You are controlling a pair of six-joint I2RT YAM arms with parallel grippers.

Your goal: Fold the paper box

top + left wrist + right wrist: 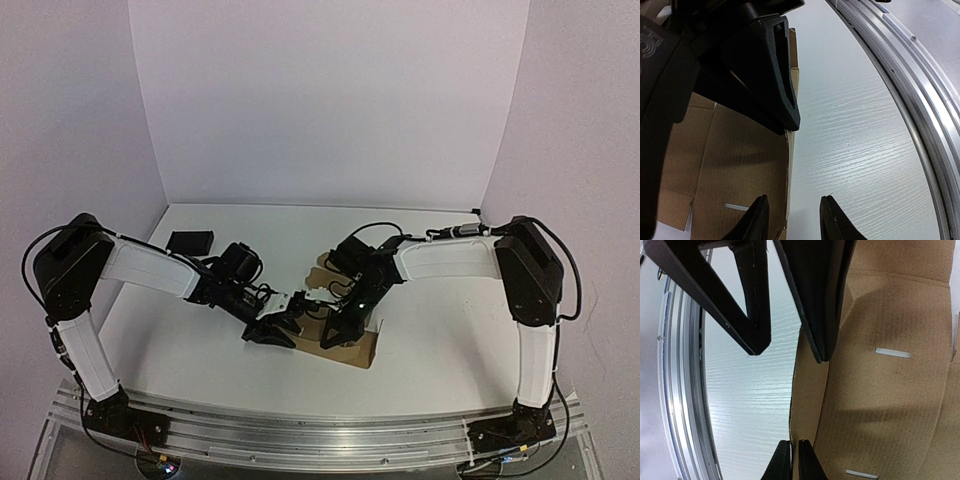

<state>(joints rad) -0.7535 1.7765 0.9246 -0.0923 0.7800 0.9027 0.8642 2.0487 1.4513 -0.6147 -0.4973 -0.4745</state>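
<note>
The paper box (362, 350) is a brown cardboard sheet lying mid-table, with slots cut in it and its near-side flap (812, 405) bent upright. My right gripper (794, 463) is shut on that flap's thin edge, one finger on each face. My left gripper (792, 220) stands open astride the same edge (788, 165), one finger over the cardboard and the other over the white table, with clear gaps on both sides. In the top view the two grippers, left (272, 331) and right (340, 328), meet tip to tip over the sheet's left side, hiding much of it.
A small black rectangular object (189, 241) lies at the back left of the table. An aluminium rail (300, 430) runs along the near edge, close to the box. White walls enclose the back and both sides.
</note>
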